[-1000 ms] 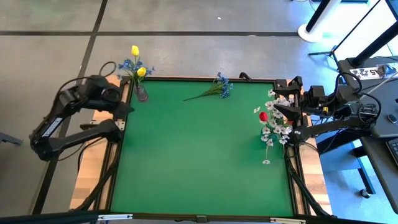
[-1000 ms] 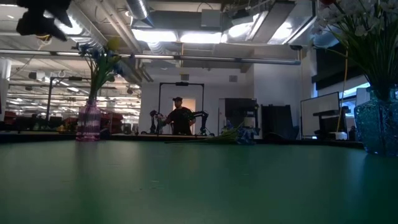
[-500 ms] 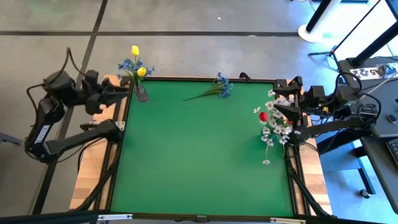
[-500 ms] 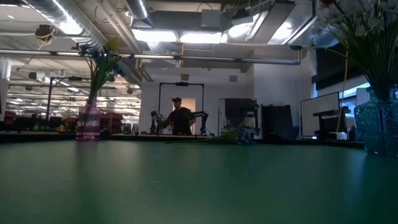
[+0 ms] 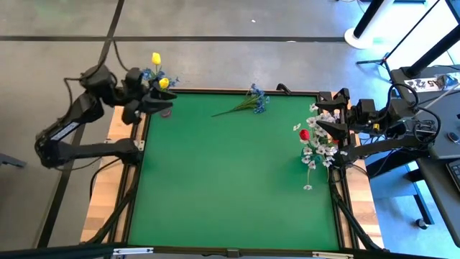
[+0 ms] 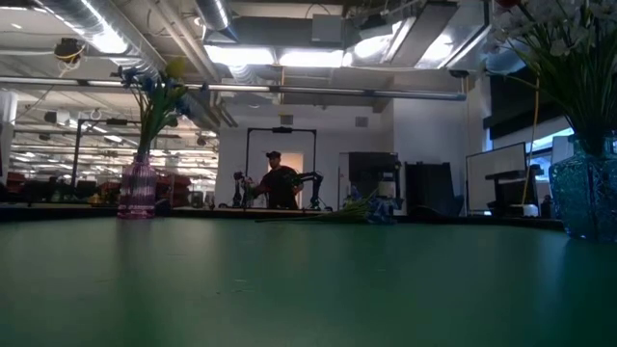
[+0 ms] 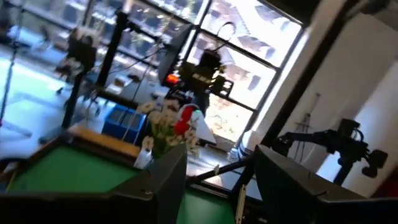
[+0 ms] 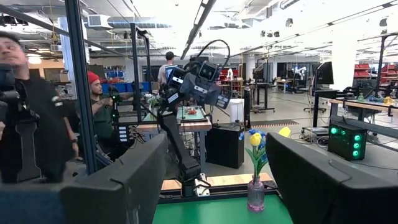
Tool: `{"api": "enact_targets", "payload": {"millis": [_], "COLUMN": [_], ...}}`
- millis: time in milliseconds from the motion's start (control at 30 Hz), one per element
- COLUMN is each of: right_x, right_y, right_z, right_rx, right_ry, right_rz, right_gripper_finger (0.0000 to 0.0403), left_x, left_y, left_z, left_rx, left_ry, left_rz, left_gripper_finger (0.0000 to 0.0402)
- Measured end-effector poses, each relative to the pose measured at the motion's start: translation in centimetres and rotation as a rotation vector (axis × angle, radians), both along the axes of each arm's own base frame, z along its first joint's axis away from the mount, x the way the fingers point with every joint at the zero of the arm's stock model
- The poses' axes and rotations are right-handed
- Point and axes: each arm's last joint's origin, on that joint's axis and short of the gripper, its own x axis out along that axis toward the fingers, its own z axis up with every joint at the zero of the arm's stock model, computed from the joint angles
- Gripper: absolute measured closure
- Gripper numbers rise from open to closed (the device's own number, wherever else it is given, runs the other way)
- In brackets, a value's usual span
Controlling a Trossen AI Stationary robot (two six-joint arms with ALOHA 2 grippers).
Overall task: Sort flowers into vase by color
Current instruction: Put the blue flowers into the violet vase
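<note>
A pink vase [image 6: 137, 190] at the table's far left corner holds yellow tulips [image 5: 156, 58] and blue blossoms. At the right edge, a blue glass vase [image 6: 588, 198] holds white sprays and a red tulip [image 5: 304, 134]. One blue bunch [image 5: 250, 101] lies flat near the far edge. My left gripper [image 5: 161, 104] is open and hovers high over the pink vase, hiding its body from above. Its fingers [image 7: 168, 180] hold nothing. My right gripper [image 5: 318, 119] is open beside the white sprays and faces the pink vase [image 8: 255, 194].
The green mat [image 5: 230, 173] is bare through its middle and near half. Wooden strips and arm bases flank its left and right edges. Beyond the table, people stand in the room [image 6: 278, 183], and other people [image 8: 99, 99] show behind the left arm.
My left arm drew back from the table's left edge and rose out of the low view. It then swung toward the far left corner and now stands over the pink vase. The flowers and the right arm kept still.
</note>
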Motion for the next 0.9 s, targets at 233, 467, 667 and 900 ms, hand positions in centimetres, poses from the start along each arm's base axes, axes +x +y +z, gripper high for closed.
{"api": "enact_targets", "payload": {"millis": [233,467,667,900], "right_x": [0.0,0.0,0.0,0.0], "right_y": [0.0,0.0,0.0,0.0], "right_z": [0.0,0.0,0.0,0.0], "right_rx": [-0.001,-0.001,-0.001,0.000], "right_ry": [0.000,0.000,0.000,0.000], "right_rz": [0.004,0.004,0.002,-0.001], "right_gripper_finger": [0.0130,0.0130,0.0130,0.0130], "left_x": [4.8,8.8,12.5,17.0], "left_y": [0.7,1.4,1.9,0.9], "left_z": [0.4,-1.0,-2.7,-6.2], "left_rx": [0.091,0.083,0.117,0.249], "left_ry": [-0.022,0.025,0.057,0.167], "left_rz": [-0.097,-0.078,0.018,-0.024], "left_gripper_finger": [0.0221,0.0221,0.0221,0.0221]}}
